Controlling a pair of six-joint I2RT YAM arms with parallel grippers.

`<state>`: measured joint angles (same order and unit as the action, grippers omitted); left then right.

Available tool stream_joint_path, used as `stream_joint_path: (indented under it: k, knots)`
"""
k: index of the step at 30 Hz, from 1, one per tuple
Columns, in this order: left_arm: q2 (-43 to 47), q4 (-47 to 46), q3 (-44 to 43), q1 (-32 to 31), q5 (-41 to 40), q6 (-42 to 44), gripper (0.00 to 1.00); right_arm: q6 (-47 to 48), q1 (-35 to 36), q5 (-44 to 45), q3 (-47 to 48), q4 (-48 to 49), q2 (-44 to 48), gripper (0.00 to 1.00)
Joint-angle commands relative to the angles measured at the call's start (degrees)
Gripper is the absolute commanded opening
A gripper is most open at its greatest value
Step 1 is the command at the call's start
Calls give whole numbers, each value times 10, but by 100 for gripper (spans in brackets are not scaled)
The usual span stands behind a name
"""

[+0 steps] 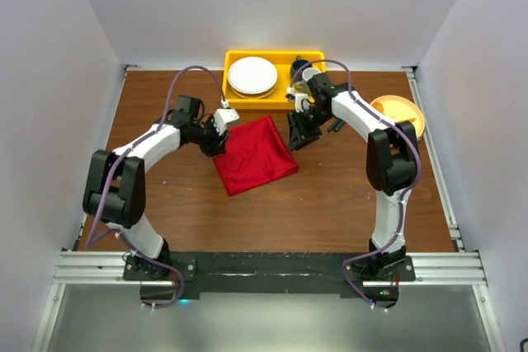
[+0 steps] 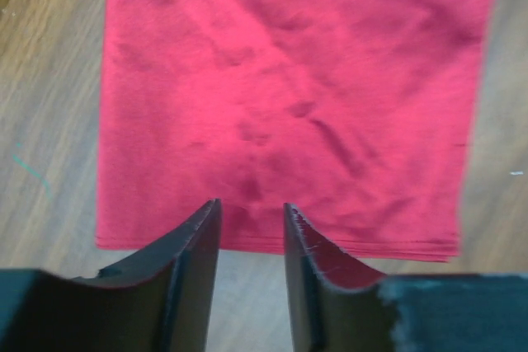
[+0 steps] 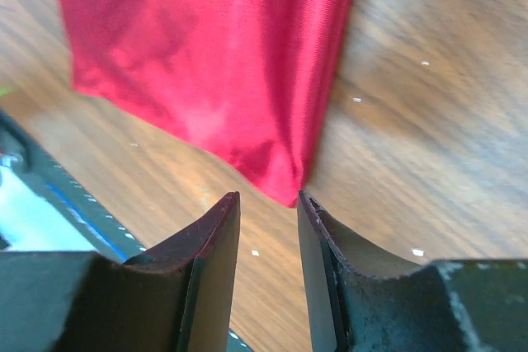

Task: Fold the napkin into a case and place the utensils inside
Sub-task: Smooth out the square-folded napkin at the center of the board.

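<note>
Both grippers are down low by the napkin (image 1: pixel 254 154), and neither one holds anything.

On the left wrist camera I see the left gripper (image 2: pixel 252 208) with its two dark fingers (image 2: pixel 194 269) a little way apart. The gap is narrow, and red cloth and bare wood show through it. The fingertips sit just inside the near edge of the red cloth. I cannot tell if they touch it. That edge shows more than one layer, so the cloth is folded over.

On the right wrist camera I see the right gripper (image 3: pixel 268 197) with a narrow gap too, and nothing in it. One corner of the napkin points right at the gap and stops just short of the tips.

From above, the napkin lies flat and turned at a slant in the middle of the brown table (image 1: pixel 330 204). The left gripper (image 1: pixel 216 136) is at its left corner and the right gripper (image 1: pixel 299 133) is at its right corner. Just behind the cloth is a yellow tray (image 1: pixel 280 55) with a white plate (image 1: pixel 252 77) in it. An orange bowl (image 1: pixel 398 117) sits off to the right.
</note>
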<state>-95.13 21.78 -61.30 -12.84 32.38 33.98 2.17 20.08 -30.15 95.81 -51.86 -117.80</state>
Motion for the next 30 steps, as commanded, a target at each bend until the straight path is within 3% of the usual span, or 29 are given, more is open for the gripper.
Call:
stream_joint_path:
  k: [1, 6, 9, 16, 25, 30]
  knots:
    - [-15, 15, -33, -10, -28, 41, 40, -42, 0, -46, -49, 34, 16, 39]
    - [35, 26, -1, -66, -8, 70, 50, -57, -2, -46, -94, 47, 32, 39]
    - [69, 36, 39, -126, -30, 96, 52, -59, -7, -50, -123, 45, 42, 40]
    - [93, 18, 97, -197, -95, 84, 60, -81, -18, -45, -169, 77, 80, 46]
    - [66, 14, 95, -225, -141, 88, 61, -106, -29, -29, -189, 127, 49, 39]
    - [57, 30, 98, -226, -141, 101, 54, -110, -29, -34, -203, 135, 42, 37]
